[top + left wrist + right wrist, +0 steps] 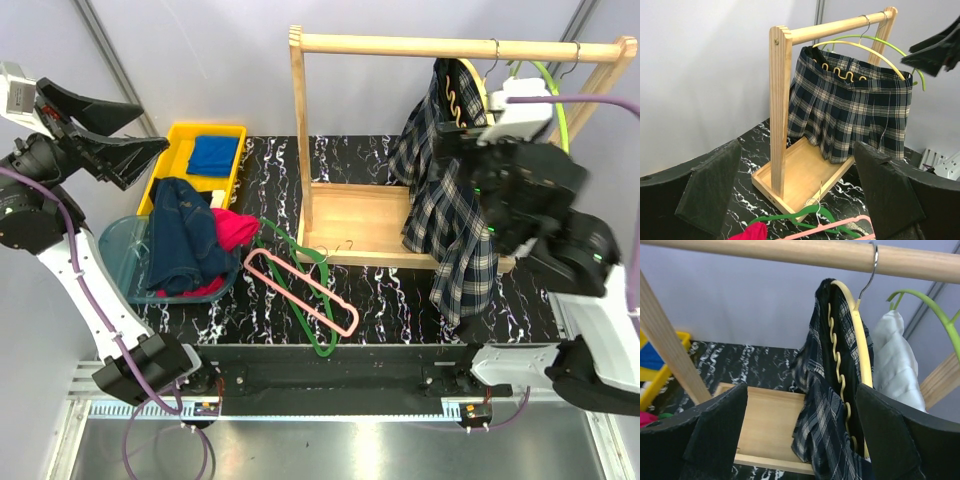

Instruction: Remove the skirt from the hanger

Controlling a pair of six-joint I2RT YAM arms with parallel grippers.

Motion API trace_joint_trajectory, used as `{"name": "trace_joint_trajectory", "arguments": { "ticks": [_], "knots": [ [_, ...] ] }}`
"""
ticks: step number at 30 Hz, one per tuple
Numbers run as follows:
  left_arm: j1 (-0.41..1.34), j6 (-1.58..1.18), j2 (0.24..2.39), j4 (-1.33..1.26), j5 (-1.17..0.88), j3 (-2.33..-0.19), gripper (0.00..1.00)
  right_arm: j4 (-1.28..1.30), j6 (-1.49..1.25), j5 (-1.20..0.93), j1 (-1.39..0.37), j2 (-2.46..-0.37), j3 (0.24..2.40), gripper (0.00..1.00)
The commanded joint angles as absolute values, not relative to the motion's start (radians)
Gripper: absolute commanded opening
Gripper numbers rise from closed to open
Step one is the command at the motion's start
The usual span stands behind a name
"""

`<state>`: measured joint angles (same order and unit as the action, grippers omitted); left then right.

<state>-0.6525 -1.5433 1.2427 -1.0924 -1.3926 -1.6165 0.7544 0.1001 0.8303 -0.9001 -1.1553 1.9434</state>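
while the skirt (pixel 850 115) hangs on the hanger (pixel 875 51), a green hanger (pixel 912 291) hangs beside.

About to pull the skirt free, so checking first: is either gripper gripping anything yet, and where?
Nothing is held. The left gripper and right gripper both stand open; the skirt hangs on the hanger.

A plain pale grey-lilac wall (pixel 200 60) closes off the back and sides, jointed by slim grey metal posts (pixel 108 50). In front of it lies a white-veined black marble-patterned desk (pixel 400 300), evenly lit, with only soft shadows. On it stands a light wooden garment rack (pixel 400 44) with a round top rail and a tray base. Along the desk's near edge runs a brushed silver metal sheet (pixel 330 450).
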Motion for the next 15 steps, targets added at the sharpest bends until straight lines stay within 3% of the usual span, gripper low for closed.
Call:
{"name": "trace_joint_trajectory", "arguments": {
  "ticks": [1,8,10,15],
  "knots": [
    [-0.650,-1.535,1.227,-1.115,-1.387,-1.592,0.99,0.753,0.153,0.940,-0.864,-1.206,2.012,0.93],
    [-0.652,-1.369,1.186,-0.967,-1.425,-1.529,0.99,0.642,0.118,0.908,-0.615,-1.244,1.956,0.95],
    [-0.657,-1.275,1.170,-0.899,-1.433,-1.508,0.99,0.494,0.214,0.876,-0.601,-1.216,1.898,0.95],
    [-0.661,-1.201,1.138,-0.798,-1.430,-1.483,0.99,0.472,0.220,0.784,-0.548,-1.241,1.887,0.96]
  ]
}}
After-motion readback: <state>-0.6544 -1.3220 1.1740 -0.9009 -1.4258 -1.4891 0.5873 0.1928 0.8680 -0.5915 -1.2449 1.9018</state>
